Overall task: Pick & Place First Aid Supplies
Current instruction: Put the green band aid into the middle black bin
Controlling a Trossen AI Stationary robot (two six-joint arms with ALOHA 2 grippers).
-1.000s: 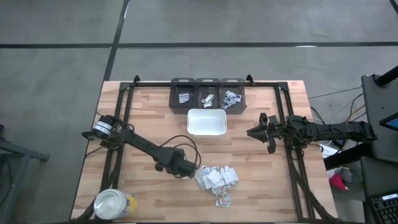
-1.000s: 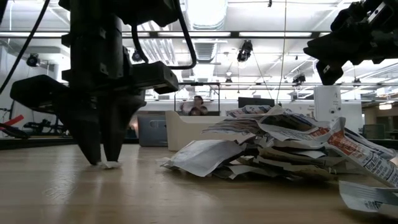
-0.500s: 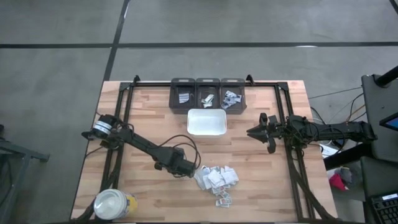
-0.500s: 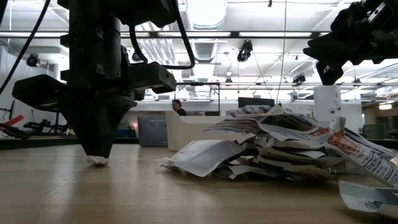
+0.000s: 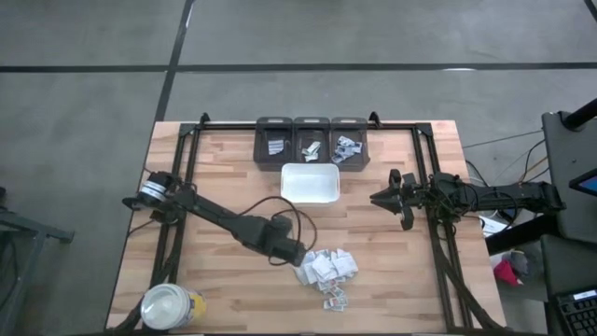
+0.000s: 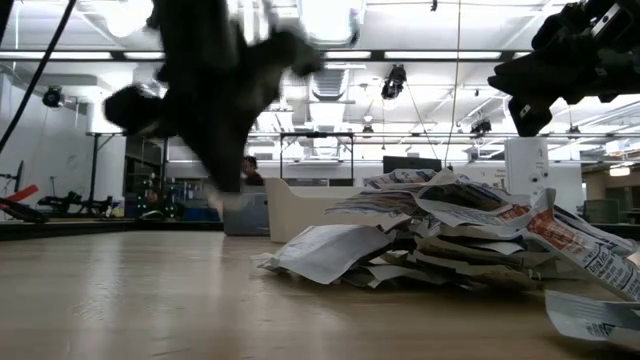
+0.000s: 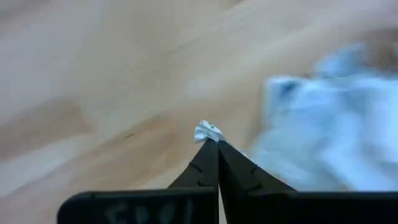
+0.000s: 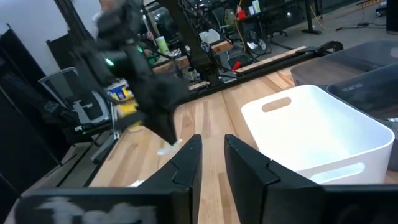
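Table: light wooden butcher-block top (image 5: 224, 177), black rail frame (image 5: 280, 125) along its far edge and sides
Tray: white rectangular tray (image 5: 310, 183) with cut-out handle, near the table's far middle, just in front of the bins
Bins: three dark bins (image 5: 312, 139) side by side at the far edge
Jar: round white-lidded yellow jar (image 5: 172, 306) at the near left corner
Floor: grey concrete with dark lines (image 5: 280, 67)
Room: a person (image 6: 251, 166) stands far behind the table

Left gripper (image 5: 297, 254) at table centre, fingers pinched together, arm stretched toward four o'clock. Right gripper (image 5: 377, 198) waits at three o'clock, pointing toward nine, fingers slightly parted.
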